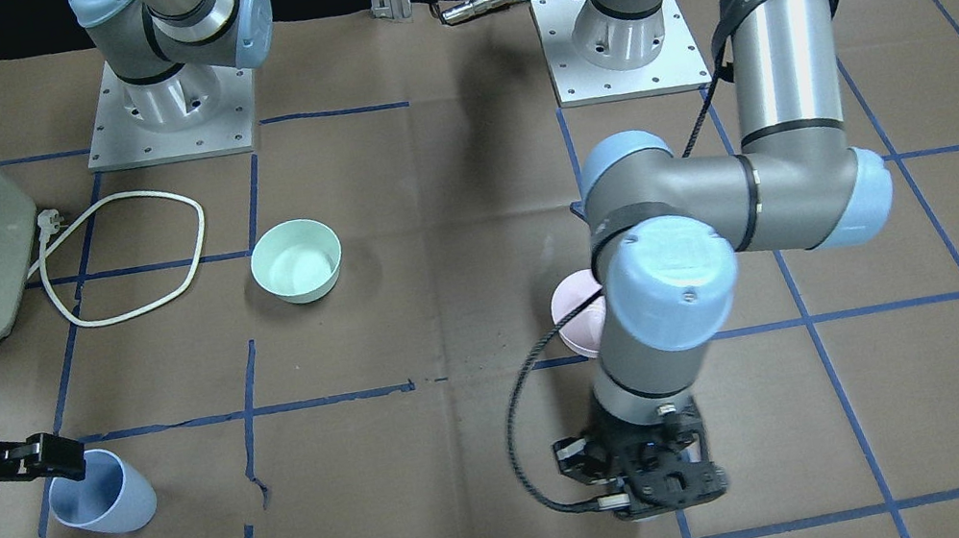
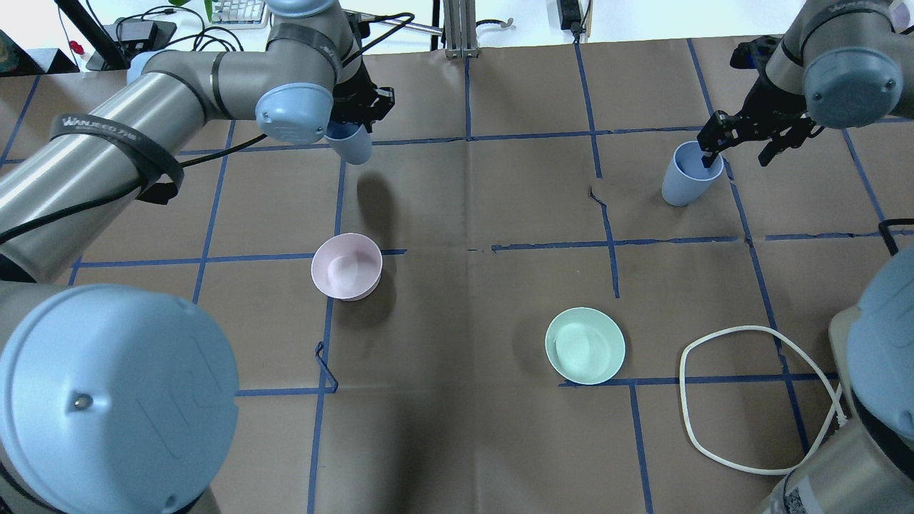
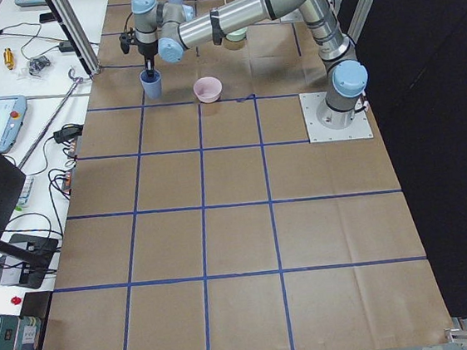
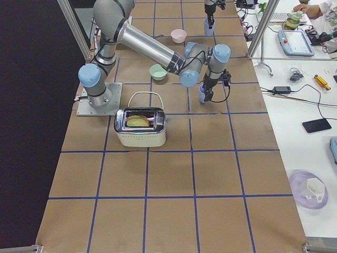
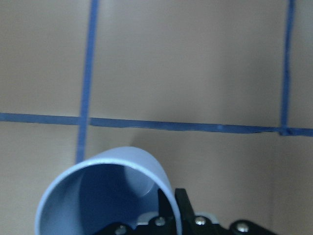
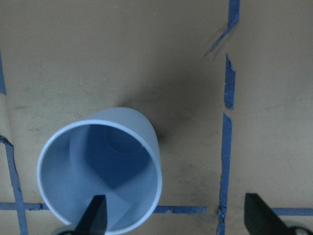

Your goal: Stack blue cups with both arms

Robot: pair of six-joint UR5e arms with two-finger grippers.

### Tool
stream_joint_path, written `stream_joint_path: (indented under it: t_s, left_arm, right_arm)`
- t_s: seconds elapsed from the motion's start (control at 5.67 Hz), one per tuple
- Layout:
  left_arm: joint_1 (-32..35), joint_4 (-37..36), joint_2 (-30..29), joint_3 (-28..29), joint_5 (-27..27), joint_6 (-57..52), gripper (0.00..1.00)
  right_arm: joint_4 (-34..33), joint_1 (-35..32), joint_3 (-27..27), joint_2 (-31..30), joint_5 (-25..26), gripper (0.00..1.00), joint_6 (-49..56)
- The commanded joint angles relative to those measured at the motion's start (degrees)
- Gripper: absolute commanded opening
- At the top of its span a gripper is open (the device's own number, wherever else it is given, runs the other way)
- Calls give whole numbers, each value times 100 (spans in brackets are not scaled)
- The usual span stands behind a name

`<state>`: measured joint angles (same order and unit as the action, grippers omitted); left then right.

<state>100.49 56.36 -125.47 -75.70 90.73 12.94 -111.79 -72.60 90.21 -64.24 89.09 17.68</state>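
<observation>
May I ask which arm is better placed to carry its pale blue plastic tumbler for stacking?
Left, probably: the left gripper grips its pale blue plastic tumbler, seemingly lifted; the right gripper, open, straddles the wall of the other tumbler.

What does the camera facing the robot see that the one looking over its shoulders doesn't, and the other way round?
Only the front-facing view shows the robot's two metal base plates. Only the overhead view clearly shows the held cup, gripped by the left gripper; from the front that gripper hides it. Both show the green bowl, the pink bowl, the white cord and the other cup.
</observation>
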Motion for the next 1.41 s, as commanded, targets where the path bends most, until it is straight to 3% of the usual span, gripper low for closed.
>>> stream_joint_path:
  t_s: [0.0,0.18,0.35,0.53,0.71,0.88,1.06,1.24]
  left_arm:
    - [1072,-11,-319,223,320,723,10]
    - [1182,-11,-381,205,558,771,10]
    - [1192,-2,-408,205,525,772,25]
    - [1236,15,-417,205,490,763,33]
    - [1262,24,-400,196,498,711,94]
    - [1262,77,-208,205,446,702,99]
    - [1262,94,2,205,385,684,99]
    - [1236,556,405,222,367,597,99]
  right_arm:
    - [-141,0,137,69,-23,84,7]
    - [-193,0,137,69,-23,36,24]
    - [-185,0,137,69,-32,13,25]
    - [-263,0,119,52,-32,8,16]
    - [-290,-8,84,17,-136,7,16]
    - [-212,-52,-177,-44,-285,7,-2]
    - [372,-122,-649,-167,-269,7,-2]
    - [1361,-201,-1228,-412,-243,7,-19]
